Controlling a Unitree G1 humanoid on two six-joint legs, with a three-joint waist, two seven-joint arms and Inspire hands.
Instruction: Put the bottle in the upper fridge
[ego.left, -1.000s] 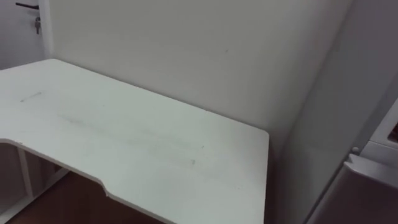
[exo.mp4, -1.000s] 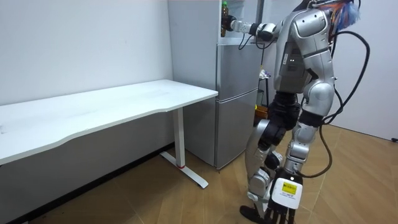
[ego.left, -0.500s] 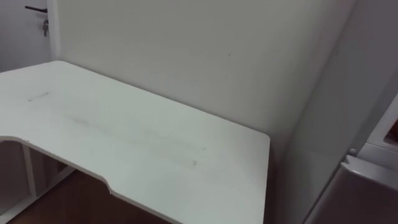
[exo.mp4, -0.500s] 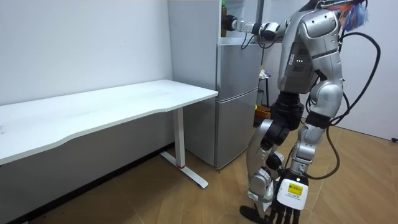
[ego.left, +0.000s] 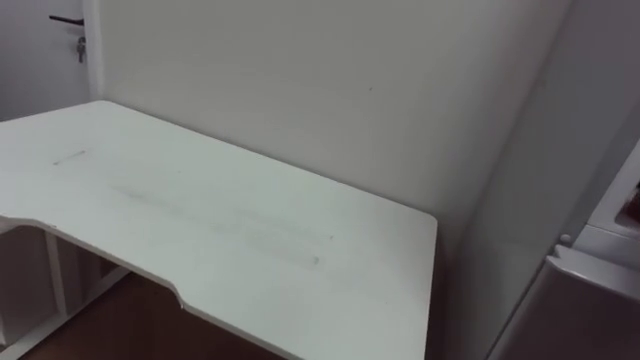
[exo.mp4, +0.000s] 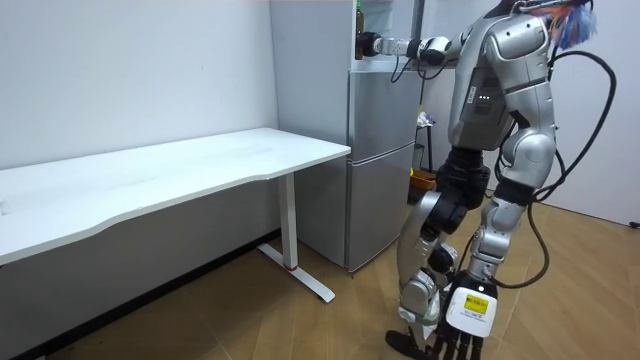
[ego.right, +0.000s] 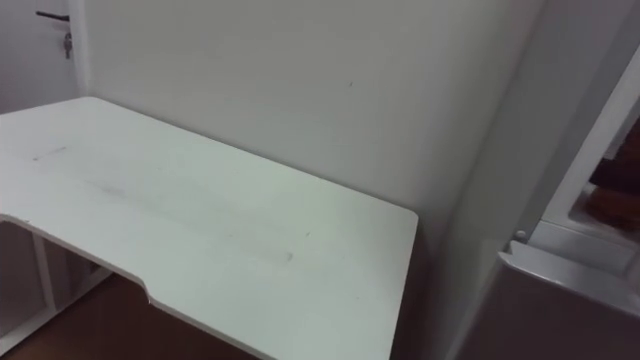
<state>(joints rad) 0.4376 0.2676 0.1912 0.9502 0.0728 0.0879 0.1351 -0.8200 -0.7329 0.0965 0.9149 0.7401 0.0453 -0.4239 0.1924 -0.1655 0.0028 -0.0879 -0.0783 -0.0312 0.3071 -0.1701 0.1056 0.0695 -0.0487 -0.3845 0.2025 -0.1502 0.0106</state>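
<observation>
at the open front edge of the upper fridge (exo.mp4: 390, 28), the bottle (exo.mp4: 359, 16) shows just above the right hand (exo.mp4: 370, 45), which is raised to it; i cannot tell whether the fingers grip it. the left hand (exo.mp4: 450, 338) hangs low, fingers straight and loose. the robot stands before the fridge, near the white table's (ego.left: 250, 230) end.

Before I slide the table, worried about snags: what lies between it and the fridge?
Nothing: a narrow bare gap between table and fridge, in the left eye view.
</observation>
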